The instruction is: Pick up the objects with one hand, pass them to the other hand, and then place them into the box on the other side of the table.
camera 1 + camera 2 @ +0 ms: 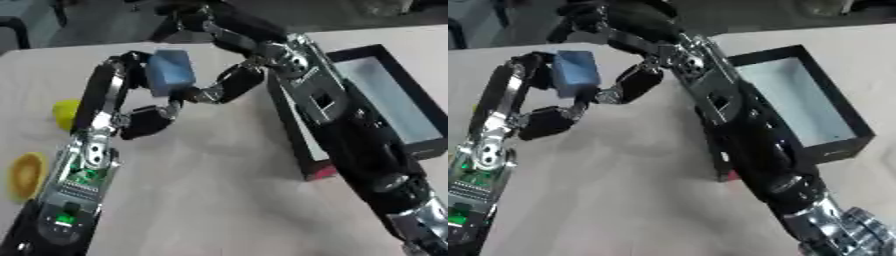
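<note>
A pale blue rectangular block [171, 71] is being held above the beige table [210, 200], far and left of centre, between the two black-and-silver robot hands. The left hand [118, 95] is being kept curled round the block's left side, with its thumb bent underneath. The right hand [229, 82] is being reached in from the right, and its dark fingers are being pressed against the block's lower right edge; whether they are closed round the block cannot be told. A black open box with a pale lining [802, 100] is being shown at the right. A yellow round object [66, 112] and an orange-yellow ring-shaped object [26, 175] are being left lying near the table's left edge.
</note>
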`<action>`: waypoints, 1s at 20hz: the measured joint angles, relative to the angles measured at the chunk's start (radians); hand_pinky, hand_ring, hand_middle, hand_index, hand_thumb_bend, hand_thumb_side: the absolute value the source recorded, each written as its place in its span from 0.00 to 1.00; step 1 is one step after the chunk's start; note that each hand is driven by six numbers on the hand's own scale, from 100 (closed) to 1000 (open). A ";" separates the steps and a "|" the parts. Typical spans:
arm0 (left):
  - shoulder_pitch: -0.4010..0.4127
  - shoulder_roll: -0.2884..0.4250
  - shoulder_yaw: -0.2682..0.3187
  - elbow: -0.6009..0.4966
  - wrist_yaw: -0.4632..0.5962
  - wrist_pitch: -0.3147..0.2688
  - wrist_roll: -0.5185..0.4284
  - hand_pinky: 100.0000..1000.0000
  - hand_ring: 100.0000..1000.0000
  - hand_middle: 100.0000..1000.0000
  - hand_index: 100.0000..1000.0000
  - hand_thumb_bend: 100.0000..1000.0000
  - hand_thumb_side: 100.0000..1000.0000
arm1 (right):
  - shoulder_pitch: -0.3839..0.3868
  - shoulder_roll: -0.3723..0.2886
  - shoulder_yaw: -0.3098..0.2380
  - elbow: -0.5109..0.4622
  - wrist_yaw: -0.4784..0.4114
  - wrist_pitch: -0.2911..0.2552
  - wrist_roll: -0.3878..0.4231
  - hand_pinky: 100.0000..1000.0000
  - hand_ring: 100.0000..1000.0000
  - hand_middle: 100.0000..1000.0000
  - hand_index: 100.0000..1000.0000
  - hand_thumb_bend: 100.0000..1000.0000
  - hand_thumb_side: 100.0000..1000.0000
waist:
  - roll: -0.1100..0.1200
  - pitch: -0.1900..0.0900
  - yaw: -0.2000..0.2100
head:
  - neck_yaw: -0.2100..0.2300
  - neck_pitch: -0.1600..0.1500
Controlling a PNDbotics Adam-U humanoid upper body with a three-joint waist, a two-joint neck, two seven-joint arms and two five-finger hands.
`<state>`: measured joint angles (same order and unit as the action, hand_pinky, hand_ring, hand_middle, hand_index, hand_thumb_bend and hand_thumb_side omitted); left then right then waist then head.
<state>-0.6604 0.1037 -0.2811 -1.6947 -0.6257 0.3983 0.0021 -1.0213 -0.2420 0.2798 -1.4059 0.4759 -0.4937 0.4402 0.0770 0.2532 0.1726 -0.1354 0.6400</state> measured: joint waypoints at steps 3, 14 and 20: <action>0.000 0.000 0.000 -0.003 -0.009 -0.004 0.000 0.64 0.52 0.35 0.38 0.00 0.00 | 0.000 0.001 0.000 0.009 0.012 -0.003 0.002 0.90 1.00 0.71 0.84 0.31 0.00 | 0.000 0.000 0.000 | -0.001 0.000; 0.003 0.000 -0.006 -0.009 -0.029 -0.016 -0.004 0.64 0.52 0.35 0.38 0.00 0.00 | 0.000 0.006 -0.001 0.033 0.036 -0.001 0.002 0.89 1.00 0.67 0.85 0.32 0.00 | 0.000 0.000 0.004 | -0.009 0.000; 0.006 0.000 -0.008 -0.009 -0.037 -0.022 -0.009 0.64 0.52 0.35 0.38 0.00 0.00 | -0.001 0.008 -0.002 0.038 0.024 0.021 -0.007 0.88 1.00 0.58 0.83 0.31 0.00 | 0.000 0.000 0.001 | -0.010 -0.001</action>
<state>-0.6545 0.1034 -0.2889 -1.7032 -0.6627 0.3762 -0.0068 -1.0220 -0.2338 0.2783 -1.3678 0.5004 -0.4729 0.4330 0.0770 0.2532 0.1736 -0.1453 0.6394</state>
